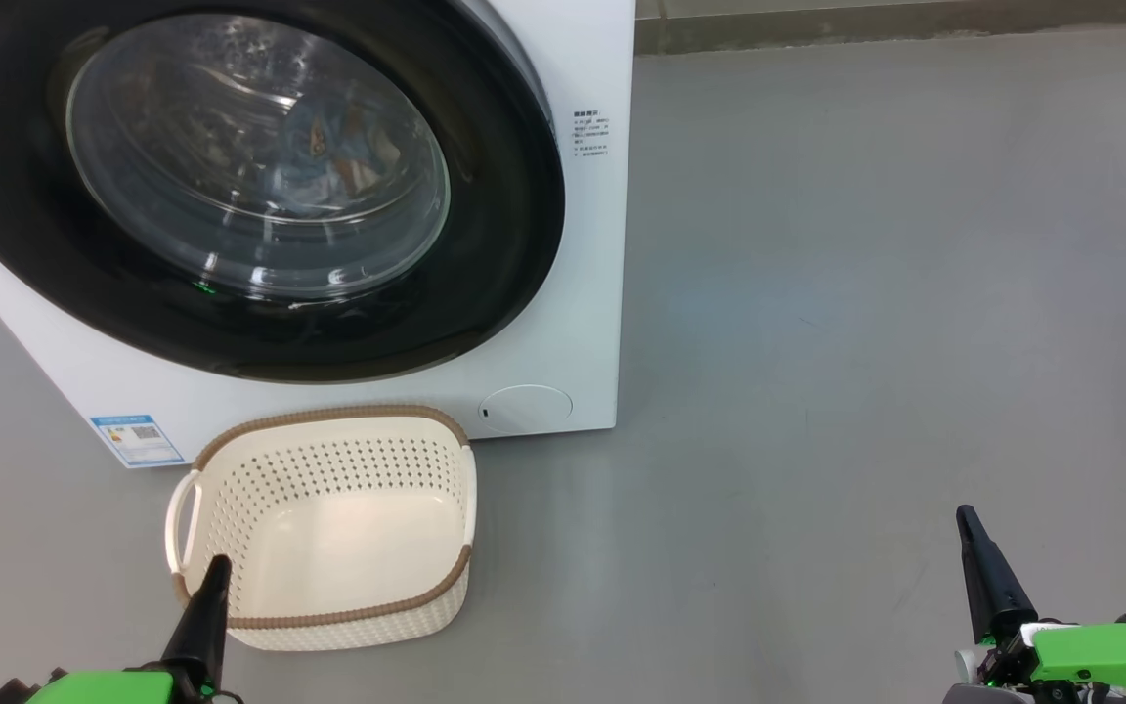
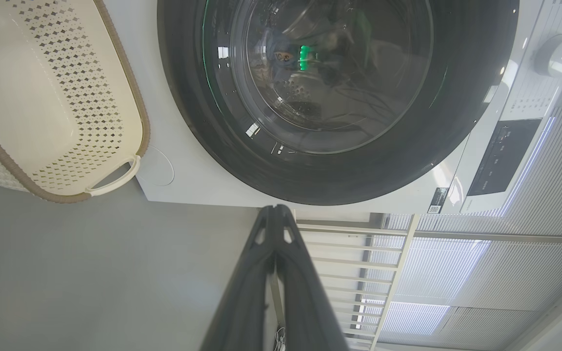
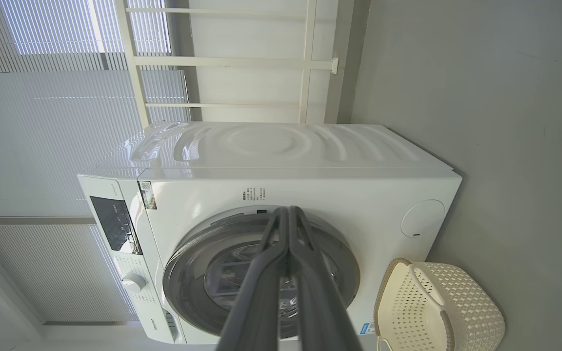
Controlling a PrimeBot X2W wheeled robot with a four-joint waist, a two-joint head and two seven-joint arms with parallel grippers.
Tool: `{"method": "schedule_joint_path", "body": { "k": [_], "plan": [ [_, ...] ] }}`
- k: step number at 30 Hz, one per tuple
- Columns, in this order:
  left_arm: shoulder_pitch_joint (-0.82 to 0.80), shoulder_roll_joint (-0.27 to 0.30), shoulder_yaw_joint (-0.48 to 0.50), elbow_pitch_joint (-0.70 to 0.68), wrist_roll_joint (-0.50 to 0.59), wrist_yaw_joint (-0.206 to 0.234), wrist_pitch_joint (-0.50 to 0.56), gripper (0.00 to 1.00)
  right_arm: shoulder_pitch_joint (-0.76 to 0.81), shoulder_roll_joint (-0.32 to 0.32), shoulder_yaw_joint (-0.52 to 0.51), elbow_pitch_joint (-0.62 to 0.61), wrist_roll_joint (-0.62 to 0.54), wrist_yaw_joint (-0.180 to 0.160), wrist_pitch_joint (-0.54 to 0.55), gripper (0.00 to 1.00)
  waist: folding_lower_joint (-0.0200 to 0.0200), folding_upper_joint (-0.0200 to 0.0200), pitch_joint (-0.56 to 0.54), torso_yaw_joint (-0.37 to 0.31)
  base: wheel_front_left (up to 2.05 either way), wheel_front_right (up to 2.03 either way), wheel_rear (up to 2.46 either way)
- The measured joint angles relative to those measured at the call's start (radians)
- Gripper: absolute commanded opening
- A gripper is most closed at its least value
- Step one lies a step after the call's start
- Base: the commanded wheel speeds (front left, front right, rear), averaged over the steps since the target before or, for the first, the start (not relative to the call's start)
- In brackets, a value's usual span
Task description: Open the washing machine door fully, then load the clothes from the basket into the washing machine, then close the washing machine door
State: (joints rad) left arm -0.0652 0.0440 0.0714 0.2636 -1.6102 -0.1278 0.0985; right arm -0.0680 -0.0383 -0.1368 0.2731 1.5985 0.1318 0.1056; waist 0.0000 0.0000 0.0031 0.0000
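Just ahead of the clenched left claw (image 1: 218, 564), the basket (image 1: 333, 467); right claw (image 1: 965, 514) likewise clenched, well apart from it.

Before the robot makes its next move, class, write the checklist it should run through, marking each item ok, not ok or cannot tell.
1. The washing machine door looks shut: ok.
2. Whether it has locked: cannot tell.
3. The clothes lie inside, behind that door: ok.
4. The basket is emptied: ok.
5. The left tool is shut, holding nothing: ok.
6. The right tool is shut, holding nothing: ok.
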Motion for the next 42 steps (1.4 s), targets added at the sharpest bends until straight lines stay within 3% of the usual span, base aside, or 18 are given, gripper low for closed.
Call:
{"method": "schedule_joint_path", "body": {
  "k": [42],
  "plan": [
    [0.000, -0.003, 0.004, 0.000, 0.000, 0.000, 0.007, 0.00, 0.000, 0.000, 0.000, 0.000, 0.000, 0.000, 0.000, 0.00, 0.0000, 0.0000, 0.000, 0.000, 0.00, 0.00, 0.00]
  ]
}}
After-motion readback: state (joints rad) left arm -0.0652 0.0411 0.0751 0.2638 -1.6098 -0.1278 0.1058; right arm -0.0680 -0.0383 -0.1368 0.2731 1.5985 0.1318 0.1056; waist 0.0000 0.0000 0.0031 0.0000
